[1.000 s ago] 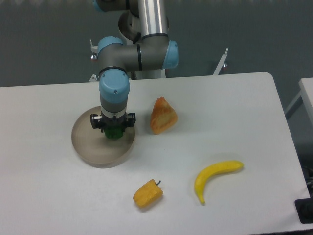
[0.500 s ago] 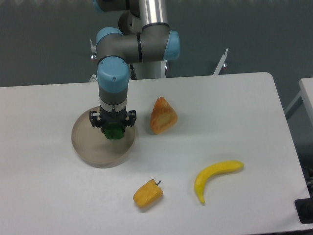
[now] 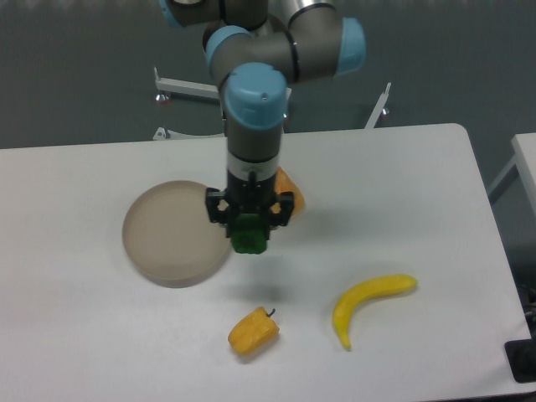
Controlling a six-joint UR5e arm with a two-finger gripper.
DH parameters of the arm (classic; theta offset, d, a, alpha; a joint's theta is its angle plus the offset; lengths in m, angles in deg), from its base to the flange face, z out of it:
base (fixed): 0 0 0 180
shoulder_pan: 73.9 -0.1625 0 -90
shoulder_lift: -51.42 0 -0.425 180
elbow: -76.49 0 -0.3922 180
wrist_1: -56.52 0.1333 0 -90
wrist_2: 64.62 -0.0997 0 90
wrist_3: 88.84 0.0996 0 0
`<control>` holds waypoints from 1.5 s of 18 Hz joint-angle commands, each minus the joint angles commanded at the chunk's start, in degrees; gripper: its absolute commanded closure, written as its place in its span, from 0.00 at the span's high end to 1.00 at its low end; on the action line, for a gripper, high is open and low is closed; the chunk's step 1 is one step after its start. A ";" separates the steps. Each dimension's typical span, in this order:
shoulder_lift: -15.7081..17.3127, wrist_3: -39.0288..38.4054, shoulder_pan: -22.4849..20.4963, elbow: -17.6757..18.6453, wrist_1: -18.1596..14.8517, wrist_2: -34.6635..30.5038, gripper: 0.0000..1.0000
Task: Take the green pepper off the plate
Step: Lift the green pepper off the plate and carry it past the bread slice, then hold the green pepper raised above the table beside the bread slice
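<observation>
Green pepper point(image 3: 249, 236) is now held between the clenched jaws of the gripper point(image 3: 249, 228), lifted clear of the plate point(image 3: 172, 232) and carried to its right, above the worktop point(image 3: 402, 201); half a second ago it was still over the plate. The pick-up is judged as done. One plate, one yellow pepper point(image 3: 253, 331), one banana point(image 3: 368, 304) and one orange wedge point(image 3: 290, 191), partly hidden, are counted.

Grey arm point(image 3: 251, 159), blue caps, black claw point(image 3: 249, 219)
</observation>
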 joint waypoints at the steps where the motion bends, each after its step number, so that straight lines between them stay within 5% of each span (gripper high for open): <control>1: 0.00 3.16 -0.88 0.00 -0.18 0.00 0.33; 9: -0.62 32.95 -6.24 0.00 -1.23 -1.58 0.32; 13: -0.27 42.63 -8.35 -0.53 -5.53 -1.58 0.32; 18: -0.35 50.11 -9.76 -2.19 -9.49 -2.10 0.31; 20: -0.97 55.29 -9.94 -3.25 -10.72 -7.10 0.31; 27: -1.93 59.09 -9.85 -3.34 -10.37 -7.38 0.31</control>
